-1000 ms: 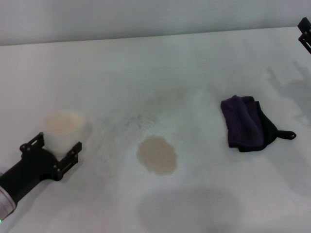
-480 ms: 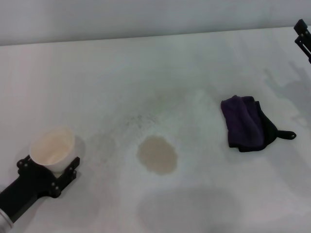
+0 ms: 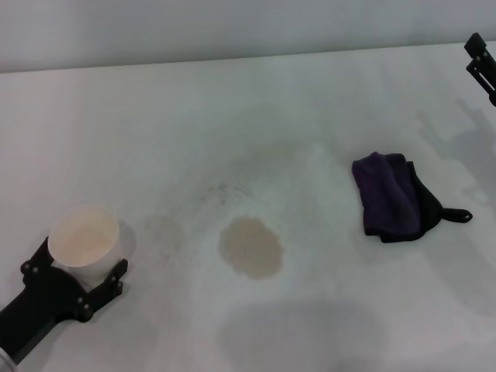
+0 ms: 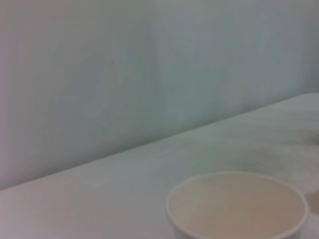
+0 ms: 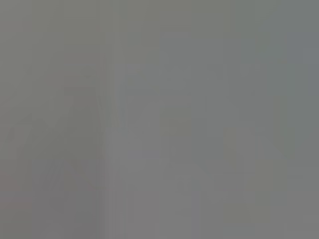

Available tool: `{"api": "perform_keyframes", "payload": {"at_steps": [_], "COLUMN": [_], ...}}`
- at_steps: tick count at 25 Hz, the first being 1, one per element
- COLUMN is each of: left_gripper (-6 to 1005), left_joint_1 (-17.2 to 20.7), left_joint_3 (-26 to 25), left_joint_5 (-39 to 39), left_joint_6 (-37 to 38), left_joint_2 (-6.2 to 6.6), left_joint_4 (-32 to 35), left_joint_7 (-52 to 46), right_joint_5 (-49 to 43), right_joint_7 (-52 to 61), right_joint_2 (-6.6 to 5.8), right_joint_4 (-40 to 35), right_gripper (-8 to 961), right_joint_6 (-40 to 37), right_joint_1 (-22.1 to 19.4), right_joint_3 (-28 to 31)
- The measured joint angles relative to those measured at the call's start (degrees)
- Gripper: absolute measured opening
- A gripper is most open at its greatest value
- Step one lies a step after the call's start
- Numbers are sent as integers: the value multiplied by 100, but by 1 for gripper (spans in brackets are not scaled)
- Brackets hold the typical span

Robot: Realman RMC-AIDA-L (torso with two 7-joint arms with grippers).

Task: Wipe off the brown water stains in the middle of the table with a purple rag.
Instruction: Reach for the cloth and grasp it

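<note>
The brown water stains (image 3: 249,246) form one tan oval patch in the middle of the white table (image 3: 232,101). Right of the patch and apart from it, the purple rag (image 3: 387,197) lies crumpled, its black loop tab pointing right. My left gripper (image 3: 77,270) is at the near left, open around a white paper cup (image 3: 84,236) that stands upright and looks empty inside. The left wrist view shows that cup's rim (image 4: 237,206) close up. Only a black corner of my right gripper (image 3: 482,58) shows at the far right edge, well away from the rag.
A faint grey speckled smudge (image 3: 221,190) lies just beyond the stain. The table's far edge meets a pale wall (image 3: 232,31). The right wrist view shows only a plain grey surface.
The paper cup has moved toward the near left along with my left gripper, which has drawn back. The right gripper has shifted slightly at the frame's edge. Rag and stain are unchanged.
</note>
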Motion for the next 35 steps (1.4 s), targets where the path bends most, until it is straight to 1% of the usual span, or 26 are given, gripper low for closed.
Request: {"api": "perform_keyframes", "payload": {"at_steps": [4,8,12,13,16,19,22,23,25,28,30,31,33,34,35], "left_gripper": [898,896,895,895,894,894,893,893,893,893,892,892,892,892,892], "left_joint_1": [137,455,746,861,1054,1195,1216,1214,1207,1202,1196,1192,1189,1193,1195], "left_joint_3": [-2,-36,-38,-40,-39,-37,-48,-48,-48,-49,-48,-48,-50,-52,-53], "left_joint_5": [-1,-135,-345,-461,-798,-1216,-1686,-1850,-2128,-2684,-3020,-3138,-3275,-3303,-3320], "left_joint_6": [35,397,706,772,833,893,951,972,1007,1057,1118,1152,1189,1194,1197], "left_joint_2": [4,7,25,29,26,30,48,52,72,110,122,126,135,139,147], "left_joint_4": [-33,-50,-49,-48,-49,-51,-50,-47,-25,40,113,167,319,422,524], "left_joint_7": [121,426,500,514,572,559,393,318,197,22,-80,-127,-205,-248,-299], "right_joint_5": [0,0,0,0,0,-1,1,0,0,-7,-139,-314,-829,-1357,-1804], "right_joint_7": [0,-1,-1,-1,18,330,1447,2002,3095,4743,5739,6296,7264,8002,8530], "right_joint_2": [1,0,1,0,0,-1,-25,-31,-33,-51,-123,-182,-284,-348,-382], "right_joint_4": [11,11,0,-1,-3,-13,-280,-485,-952,-1870,-2456,-2786,-3377,-3817,-4118], "right_gripper": [845,845,845,845,845,845,845,845,845,845,844,842,840,838,837], "right_joint_6": [3,4,3,4,13,-22,-405,-643,-1158,-1889,-2267,-2445,-2678,-2757,-2779], "right_joint_1": [-5,-8,-41,-52,-65,-67,-68,-66,-58,-36,-36,-27,15,73,124], "right_joint_3": [-57,-76,-85,-87,-86,-84,-178,-321,-772,-1696,-2249,-2496,-2809,-2909,-2950]}}
